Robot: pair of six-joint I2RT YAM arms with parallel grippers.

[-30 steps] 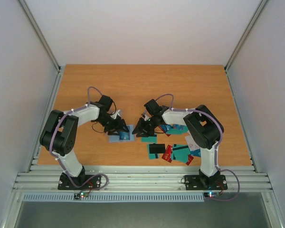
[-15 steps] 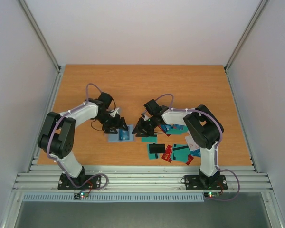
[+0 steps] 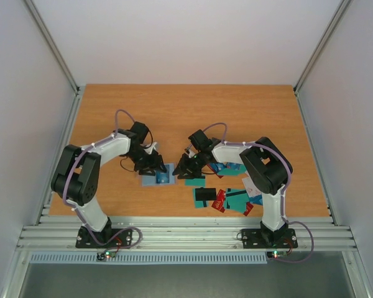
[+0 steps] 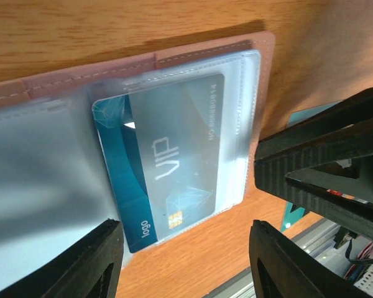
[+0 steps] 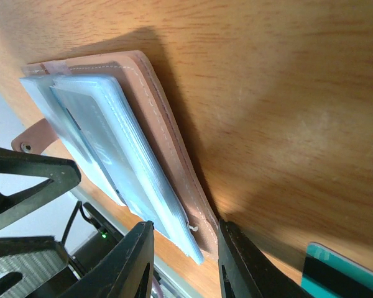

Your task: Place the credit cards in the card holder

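**Top external view**
- Left gripper point(image 3: 155, 169): fingers over the card holder point(image 3: 149, 180). Their opening is too small to read here.
- Right gripper point(image 3: 183, 171): at the holder's right edge, facing the left gripper. Its opening cannot be read here either.
- Count: two arms, one holder.
- Loose cards point(image 3: 236, 197): at least six, mostly teal, one red, one white. They overlap on the right gripper's outer and near sides, so the exact number is unclear.
- Table point(image 3: 186, 112): orange-brown wood grain.
- Walls point(image 3: 186, 37): plain white, with metal posts at the corners.
- Rail point(image 3: 186, 233): ribbed metal, carrying both arm bases.

**Left wrist view**
- Fingers point(image 4: 93, 267): apart, one on each side of the near end of the VIP card point(image 4: 168, 161), which nearly fills the gap. I cannot tell whether they pinch it.
- VIP card: one, teal, partly inside a clear sleeve of the open holder point(image 4: 205, 53).
- The holder's tan-pink stitched cover shows beyond the sleeves.
- The right gripper sits against the holder's edge on the right-hand finger's side.

**Right wrist view**
- Fingers point(image 5: 133, 261): narrowly apart, clamped on the near corner of the holder point(image 5: 155, 124).
- The cover and its stack of clear sleeves fill the gap between them.
- One teal card corner point(image 5: 342, 273) lies on the wood beside the right-hand finger.
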